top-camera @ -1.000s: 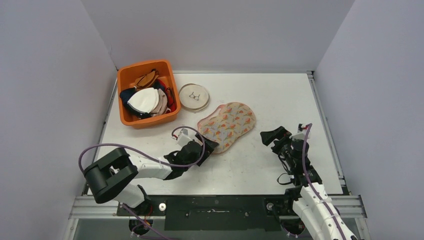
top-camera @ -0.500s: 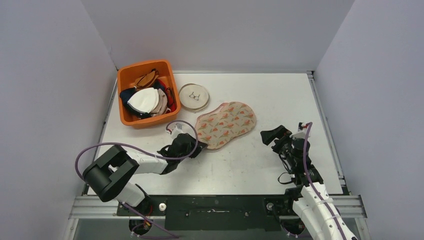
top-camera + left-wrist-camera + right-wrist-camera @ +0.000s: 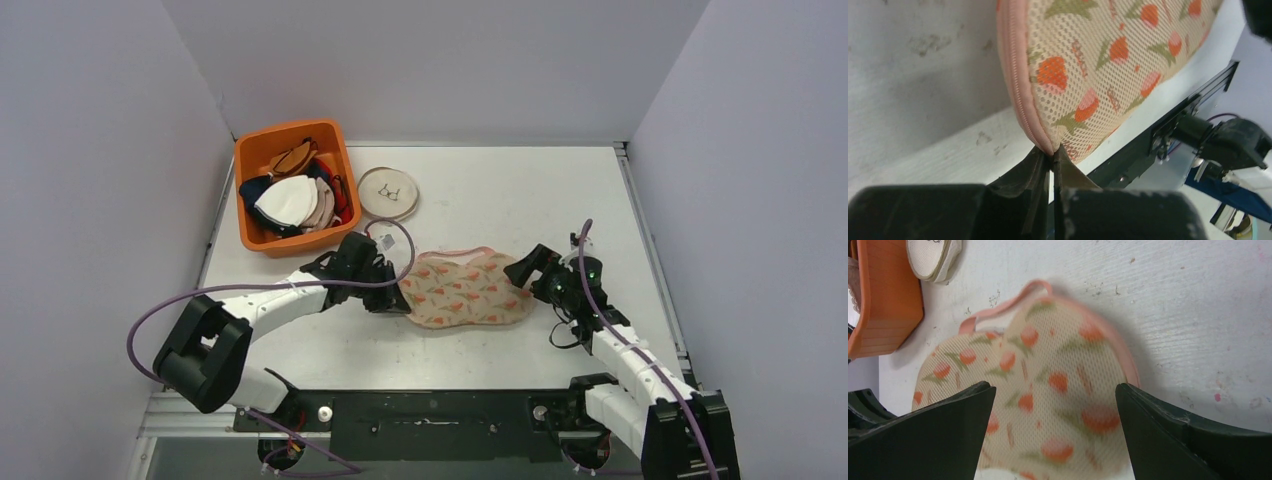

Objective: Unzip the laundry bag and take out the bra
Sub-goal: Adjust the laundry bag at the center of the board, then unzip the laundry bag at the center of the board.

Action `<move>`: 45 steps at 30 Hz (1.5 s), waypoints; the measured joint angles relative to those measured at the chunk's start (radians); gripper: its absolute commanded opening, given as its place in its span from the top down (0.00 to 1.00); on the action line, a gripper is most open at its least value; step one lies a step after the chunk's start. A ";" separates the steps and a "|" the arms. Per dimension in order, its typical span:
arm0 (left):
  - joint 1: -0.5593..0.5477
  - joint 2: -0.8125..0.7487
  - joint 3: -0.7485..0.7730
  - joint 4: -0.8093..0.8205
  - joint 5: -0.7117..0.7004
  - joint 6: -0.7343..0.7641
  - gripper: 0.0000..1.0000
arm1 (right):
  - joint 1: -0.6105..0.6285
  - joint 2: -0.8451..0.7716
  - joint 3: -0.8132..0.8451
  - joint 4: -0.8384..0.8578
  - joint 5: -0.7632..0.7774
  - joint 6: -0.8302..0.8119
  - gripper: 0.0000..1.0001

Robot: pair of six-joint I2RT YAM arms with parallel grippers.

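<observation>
Since a second ago the laundry bag [image 3: 465, 290] has been dragged away from the round dish [image 3: 362, 195] toward the near side of the table [image 3: 520, 190] and turned to lie lengthwise from left to right, and the right arm has come down a little to meet it. The left gripper [image 3: 398, 298] is pressed together on the bag's left end; in the left wrist view its fingers [image 3: 1040, 167] pinch the bag's edge right where the pink zip [image 3: 1015, 75] curves round, and the printed mesh bulges up above them. The zip looks done up along the stretch that shows. The right gripper [image 3: 528, 272] is spread wide at the bag's right end; in the right wrist view its two dark fingers [image 3: 948, 415] stand well apart with the mesh lying between and beyond them, and whether they touch the fabric cannot be told. A pink loop [image 3: 998, 310] sticks out from the bag's far edge. The bag sits between the two grippers, its left end held up off the white table. Behind the left arm, in the far left corner, stands an orange bin [image 3: 300, 243] piled with padded cups, with the round dish just beside it on the right, and both are well apart from the bag.
</observation>
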 measured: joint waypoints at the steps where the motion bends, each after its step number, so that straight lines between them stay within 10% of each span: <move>1: 0.002 -0.005 0.001 -0.032 0.013 0.026 1.00 | 0.000 0.024 -0.005 0.032 -0.003 0.008 0.05; 22: 0.065 0.142 0.191 -0.302 -0.159 0.205 1.00 | -0.007 -0.021 -0.166 0.112 -0.098 0.068 0.07; 30: 0.067 0.229 0.343 -0.353 -0.232 0.235 1.00 | -0.007 -0.047 -0.192 0.107 -0.176 0.068 0.34; 33: 0.069 0.265 0.390 -0.360 -0.240 0.240 0.87 | -0.007 -0.010 -0.200 0.140 -0.206 0.077 0.54; 37: 0.072 0.279 0.410 -0.355 -0.255 0.229 0.40 | -0.007 0.032 -0.207 0.173 -0.219 0.093 0.69; 43: 0.066 0.123 0.241 -0.256 -0.253 0.135 0.02 | -0.006 0.025 -0.219 0.217 -0.218 0.150 0.83; 45: 0.048 0.009 0.137 -0.208 -0.256 0.079 0.04 | -0.006 0.018 -0.229 0.230 -0.217 0.173 0.86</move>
